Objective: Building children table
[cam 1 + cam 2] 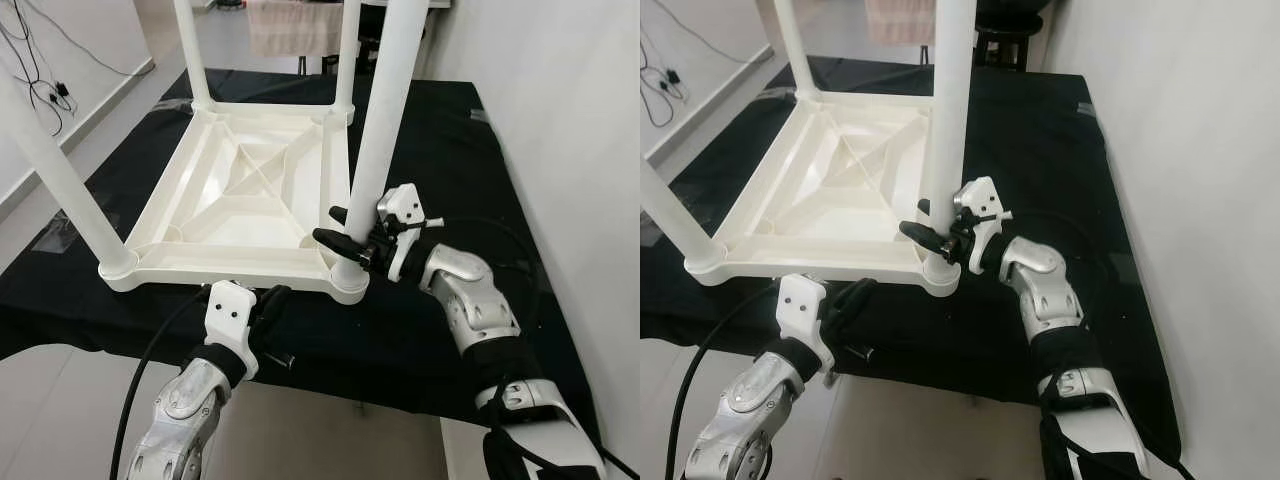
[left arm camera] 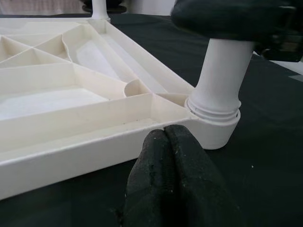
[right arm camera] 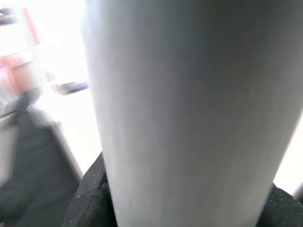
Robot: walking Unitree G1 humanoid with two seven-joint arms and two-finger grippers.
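tabletop (image 1: 250, 190) upturned on cloth (image 1: 450, 160) | four legs up | wall right | cables (image 1: 40, 80) far left

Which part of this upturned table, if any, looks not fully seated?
The near-right leg: threads still show above its corner socket, so it looks not fully screwed in. The right claw grips it.

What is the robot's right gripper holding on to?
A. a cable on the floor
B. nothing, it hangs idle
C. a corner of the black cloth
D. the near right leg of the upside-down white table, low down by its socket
D: the right gripper has its black fingers closed around the white table leg just above the corner socket of the upturned tabletop.
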